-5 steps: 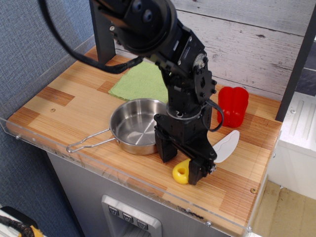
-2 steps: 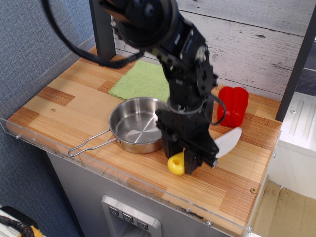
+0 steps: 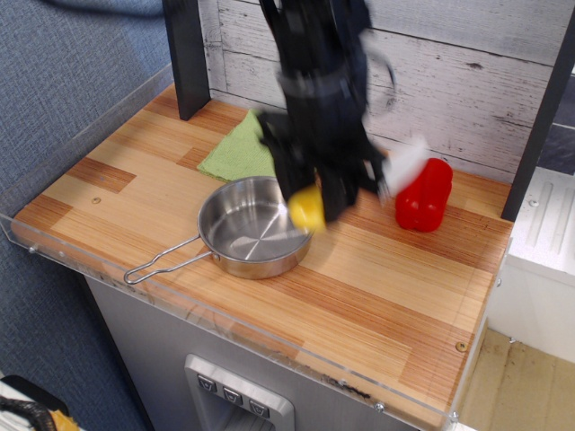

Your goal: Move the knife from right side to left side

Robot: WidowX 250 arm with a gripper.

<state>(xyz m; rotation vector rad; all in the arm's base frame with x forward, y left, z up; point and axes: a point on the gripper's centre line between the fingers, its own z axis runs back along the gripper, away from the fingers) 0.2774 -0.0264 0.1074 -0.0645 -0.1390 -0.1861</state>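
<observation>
My gripper (image 3: 325, 193) is shut on the knife and holds it in the air above the right rim of the steel pan (image 3: 243, 229). The knife's yellow handle (image 3: 307, 208) sticks out to the lower left of the fingers. Its white blade (image 3: 404, 162) points up and to the right, in front of the red pepper. The arm and knife are motion-blurred.
A red toy pepper (image 3: 424, 195) stands at the back right. A green cloth (image 3: 241, 151) lies behind the pan. The pan's wire handle (image 3: 162, 261) reaches toward the front left edge. A dark post (image 3: 184, 54) stands at the back left.
My gripper has lifted the knife off the table at the front right and carried it up and back to the left, over the pan's right rim.
</observation>
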